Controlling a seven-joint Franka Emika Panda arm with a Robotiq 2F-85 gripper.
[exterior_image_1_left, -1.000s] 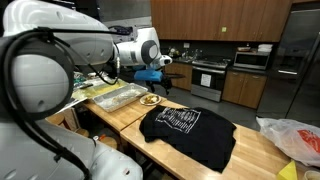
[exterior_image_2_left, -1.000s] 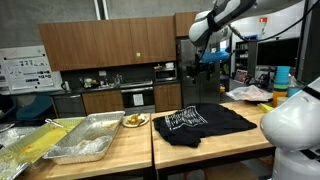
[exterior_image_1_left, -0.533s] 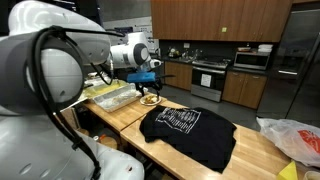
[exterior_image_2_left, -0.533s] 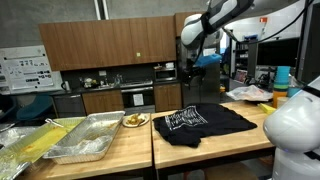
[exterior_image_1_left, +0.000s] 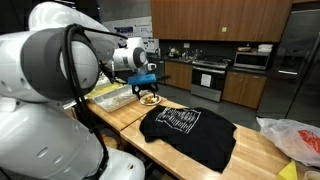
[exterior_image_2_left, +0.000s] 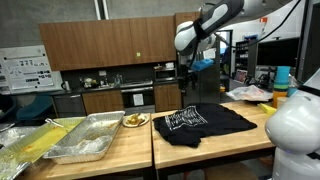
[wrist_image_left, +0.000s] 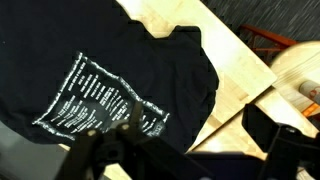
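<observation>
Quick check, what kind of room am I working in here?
Looks like a kitchen, maybe in an office or lab: wooden cabinets, a stove with an oven, and a steel fridge. The black T-shirt lies on a wooden counter.

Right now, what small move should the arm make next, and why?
Probably lower toward the shirt. The gripper hangs well above the table, jaws apart and empty. The wrist view shows the shirt's white print beneath it, so nothing can be grasped from this height.
</observation>
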